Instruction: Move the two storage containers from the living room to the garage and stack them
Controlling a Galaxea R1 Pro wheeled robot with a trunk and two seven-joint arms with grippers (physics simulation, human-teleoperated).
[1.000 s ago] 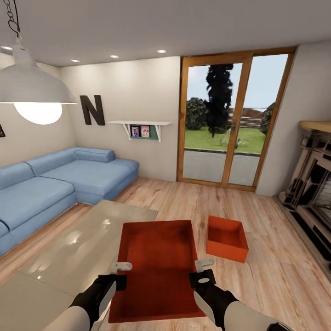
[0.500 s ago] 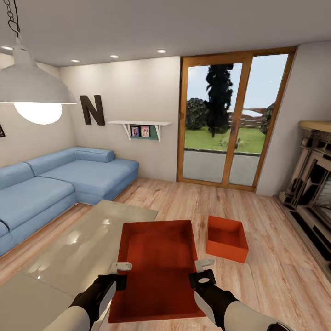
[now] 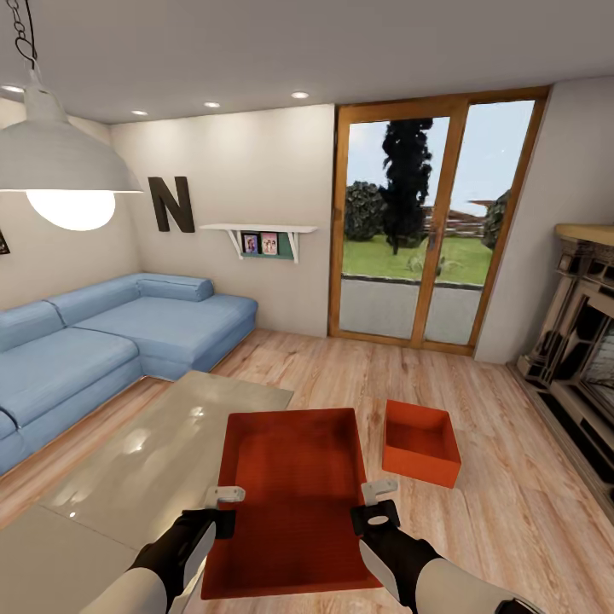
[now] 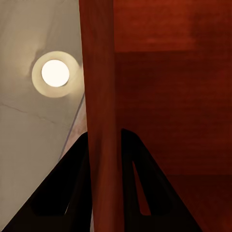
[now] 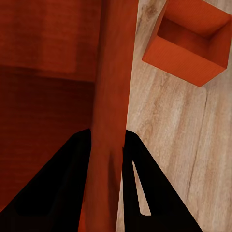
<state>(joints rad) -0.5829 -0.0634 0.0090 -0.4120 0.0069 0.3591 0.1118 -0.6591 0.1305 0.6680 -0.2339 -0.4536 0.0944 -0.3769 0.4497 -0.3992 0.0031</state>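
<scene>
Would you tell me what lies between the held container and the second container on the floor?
Only bare wood floor separates the held container from the second container, seen in the head and right wrist views.

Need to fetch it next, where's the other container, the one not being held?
In the head view, the second container sits on the wood floor, right of the held container.
</scene>
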